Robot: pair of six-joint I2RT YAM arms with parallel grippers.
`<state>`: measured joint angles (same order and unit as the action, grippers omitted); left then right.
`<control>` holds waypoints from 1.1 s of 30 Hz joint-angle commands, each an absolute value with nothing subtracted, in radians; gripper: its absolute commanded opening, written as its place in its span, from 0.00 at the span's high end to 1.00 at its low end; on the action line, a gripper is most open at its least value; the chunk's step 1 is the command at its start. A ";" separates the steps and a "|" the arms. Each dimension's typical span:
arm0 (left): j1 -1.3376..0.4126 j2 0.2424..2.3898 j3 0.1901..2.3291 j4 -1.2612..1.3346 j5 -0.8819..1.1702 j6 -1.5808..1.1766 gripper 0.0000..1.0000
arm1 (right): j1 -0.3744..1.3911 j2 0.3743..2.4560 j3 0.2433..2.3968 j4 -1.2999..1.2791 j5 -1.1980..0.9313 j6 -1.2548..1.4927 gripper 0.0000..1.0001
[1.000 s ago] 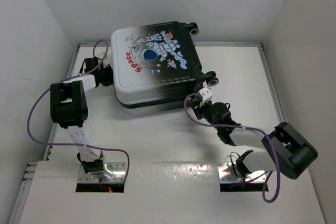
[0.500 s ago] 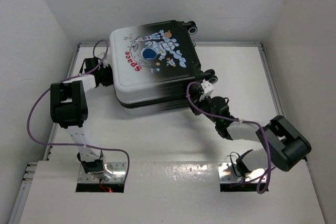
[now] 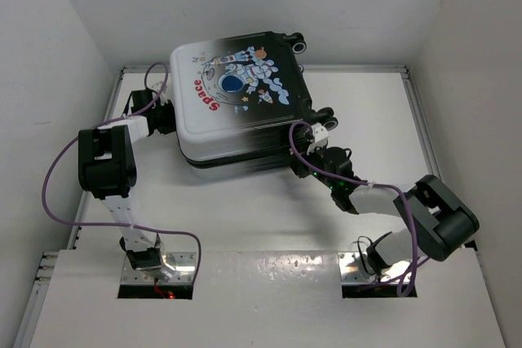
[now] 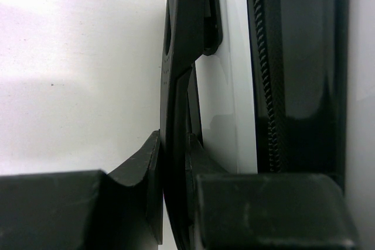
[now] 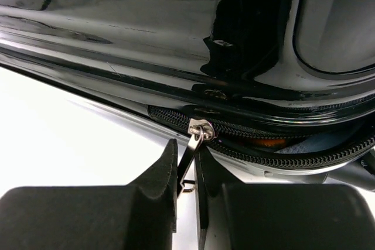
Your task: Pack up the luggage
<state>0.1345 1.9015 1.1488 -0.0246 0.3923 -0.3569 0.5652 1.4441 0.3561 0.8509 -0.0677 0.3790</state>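
Observation:
The luggage [image 3: 236, 95] lies flat at the back of the table, astronaut side up, wheels [image 3: 329, 124] on its right. My left gripper [image 3: 165, 120] is at its left side, shut on a black side handle [image 4: 176, 86], with the fingers [image 4: 140, 168] pinching it. My right gripper [image 3: 303, 160] is at the near right corner, shut on the silver zipper pull [image 5: 190, 156]. The slider [image 5: 202, 128] sits on the zipper track [image 5: 258, 144]. To the right of the slider the track gapes, with orange and blue-grey contents [image 5: 275, 142] showing inside.
White walls enclose the table on the left, back and right. The white tabletop [image 3: 236, 209] stretches between the suitcase and the arm bases. A purple cable [image 3: 57, 177] loops off the left arm, and another [image 3: 424, 275] off the right arm.
My right arm has reached up and left to the suitcase's near right corner. The suitcase has shifted slightly left. The left arm has not moved.

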 commanded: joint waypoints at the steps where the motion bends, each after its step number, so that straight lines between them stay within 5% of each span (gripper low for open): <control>1: 0.109 1.950 1.094 -0.147 0.446 -0.322 0.91 | 0.561 1.439 0.442 1.042 -0.015 0.370 1.00; 12: 0.118 1.928 1.085 -0.156 0.400 -0.313 0.91 | 0.571 1.339 0.414 0.852 0.182 0.123 1.00; 18: 0.118 1.888 1.046 -0.156 0.325 -0.331 0.99 | 0.514 1.270 0.390 0.706 0.282 0.026 1.00; 33: 0.181 1.989 1.173 -0.268 0.189 -0.293 1.00 | 0.235 1.334 0.356 0.797 0.221 -0.124 1.00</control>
<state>0.1310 1.8912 1.1694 -0.1242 0.3397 -0.3874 0.3527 1.3102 0.3531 0.6704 0.0818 -0.0582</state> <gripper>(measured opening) 0.174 0.100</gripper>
